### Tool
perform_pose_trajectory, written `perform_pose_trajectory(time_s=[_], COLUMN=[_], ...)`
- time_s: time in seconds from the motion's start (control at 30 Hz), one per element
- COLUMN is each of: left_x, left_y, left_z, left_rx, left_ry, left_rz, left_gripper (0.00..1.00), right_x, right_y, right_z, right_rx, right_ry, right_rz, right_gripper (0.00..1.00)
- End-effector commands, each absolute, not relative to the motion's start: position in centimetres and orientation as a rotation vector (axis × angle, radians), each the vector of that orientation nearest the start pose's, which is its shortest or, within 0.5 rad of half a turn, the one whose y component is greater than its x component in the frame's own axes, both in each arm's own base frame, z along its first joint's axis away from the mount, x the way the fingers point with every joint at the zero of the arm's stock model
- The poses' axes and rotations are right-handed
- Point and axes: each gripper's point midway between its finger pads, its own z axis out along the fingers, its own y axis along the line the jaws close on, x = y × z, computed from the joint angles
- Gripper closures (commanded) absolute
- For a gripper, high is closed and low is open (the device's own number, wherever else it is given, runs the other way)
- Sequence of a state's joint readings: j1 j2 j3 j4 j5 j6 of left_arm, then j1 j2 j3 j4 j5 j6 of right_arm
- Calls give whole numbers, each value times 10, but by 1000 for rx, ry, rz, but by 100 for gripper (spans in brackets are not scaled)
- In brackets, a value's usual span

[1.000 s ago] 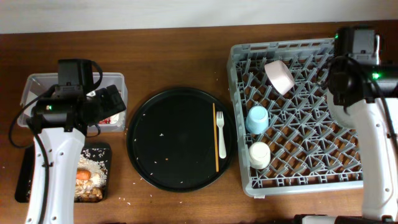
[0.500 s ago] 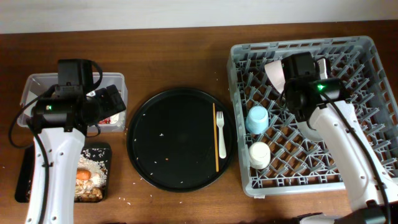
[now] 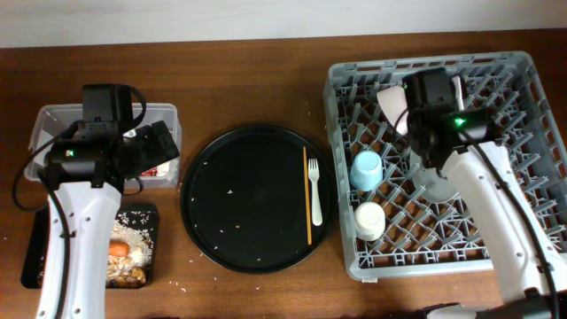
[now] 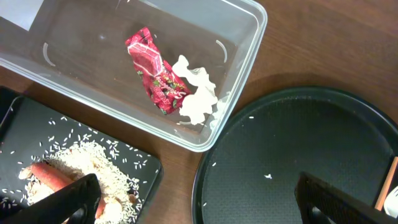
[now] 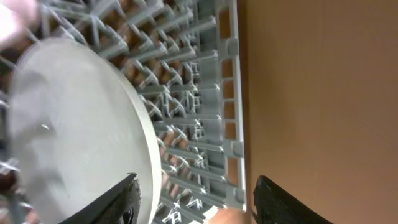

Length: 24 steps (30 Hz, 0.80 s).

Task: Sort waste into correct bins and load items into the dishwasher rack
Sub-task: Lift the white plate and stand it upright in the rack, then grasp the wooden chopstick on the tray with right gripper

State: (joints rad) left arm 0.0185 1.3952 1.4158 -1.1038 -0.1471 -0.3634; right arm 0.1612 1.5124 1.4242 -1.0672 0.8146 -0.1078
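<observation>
- Brown wooden table (image 3: 248, 80), seen from overhead: what lies outside the large grey plastic dishwasher rack (image 3: 523, 80)?
- Of the dishes, only the white plastic fork (image 3: 315, 190). It rests on the right side of the large round black tray (image 3: 239, 195), just beside a thin wooden stick (image 3: 306, 195). Its long axis runs from the far edge toward the robot, parallel to the rack's left wall and near it. The right arm, over the rack, looks the nearer; the left arm hangs over the bins, across the tray.
- And the left wrist view?
- The left gripper (image 4: 198, 183) stands wide and holds nothing. Below it, the clear rectangular plastic tub (image 4: 249, 56) contains the crumpled red foil wrapper (image 4: 155, 71) and the crumpled white tissue (image 4: 196, 93). The shallow black rectangular tray (image 4: 37, 124) carries the beige rice scraps (image 4: 93, 162) and the orange carrot (image 4: 50, 174). The waste seems sorted.
- The right wrist view?
- The round white plate (image 5: 68, 124) stands on edge among the pegs. The right gripper (image 5: 196, 193) has its jaws apart, with the plate's rim between them and one finger just beside it. The fork would lie to its left, so it probably goes next.
</observation>
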Motion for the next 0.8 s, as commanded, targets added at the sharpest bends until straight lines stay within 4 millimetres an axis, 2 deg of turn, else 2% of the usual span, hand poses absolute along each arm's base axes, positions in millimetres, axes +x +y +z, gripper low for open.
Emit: perform_pose_trajectory(time_s=[0.0, 0.03, 0.07, 0.1, 0.13, 0.17, 0.2, 0.27, 0.3, 0.33, 0.37, 0.4, 0.43, 0.5, 0.53, 0.63, 0.7, 0.77], left_x=[332, 332, 332, 332, 332, 332, 332, 332, 332, 332, 332, 332, 332, 332, 332, 332, 332, 332], left_y=[34, 34, 34, 34, 34, 34, 34, 34, 34, 34, 34, 34, 34, 34, 34, 34, 34, 34], left_z=[232, 232, 232, 232, 232, 232, 232, 232, 232, 232, 232, 232, 232, 232, 232, 232, 232, 232], left_rx=[-556, -556, -556, -556, -556, -556, -556, -556, -556, -556, -556, -556, -556, -556, -556, -556, -556, -556], left_ry=[2550, 2551, 2550, 2550, 2550, 2550, 2550, 2550, 2550, 2550, 2550, 2550, 2550, 2550, 2550, 2550, 2550, 2550], left_rz=[82, 82, 82, 82, 82, 82, 82, 82, 82, 82, 82, 82, 82, 82, 82, 82, 82, 82], left_gripper=[1, 1, 1, 1, 1, 1, 1, 1, 1, 1, 1, 1, 1, 1, 1, 1, 1, 1], right_x=[369, 369, 355, 337, 324, 301, 281, 247, 244, 241, 241, 248, 261, 286, 292, 296, 305, 318], right_y=[-12, 27, 85, 132, 159, 199, 231, 267, 268, 270, 275, 277, 268, 239, 235, 237, 234, 220], right_z=[272, 279, 280, 276, 274, 275, 279, 278, 270, 258, 246, 230, 204, 166, 147, 86, 63, 50], right_rx=[-166, -207, -310, -430, -515, -644, -751, -893, -908, -917, -851, -745, -575, -179, -112, -113, -86, -13], right_ry=[2453, 2456, 2498, 2529, 2539, 2538, 2515, 2530, 2561, 2614, 2687, 2766, 2859, 2932, 2956, 3036, 3046, 3040], right_rz=[-693, -471, -149, 104, 262, 497, 682, 929, 902, 867, 858, 785, 580, 217, 138, 46, 33, 31], right_gripper=[39, 39, 40, 39, 39, 26, 1, 1, 27, 78, 88, 92, 96, 96, 96, 96, 92, 88])
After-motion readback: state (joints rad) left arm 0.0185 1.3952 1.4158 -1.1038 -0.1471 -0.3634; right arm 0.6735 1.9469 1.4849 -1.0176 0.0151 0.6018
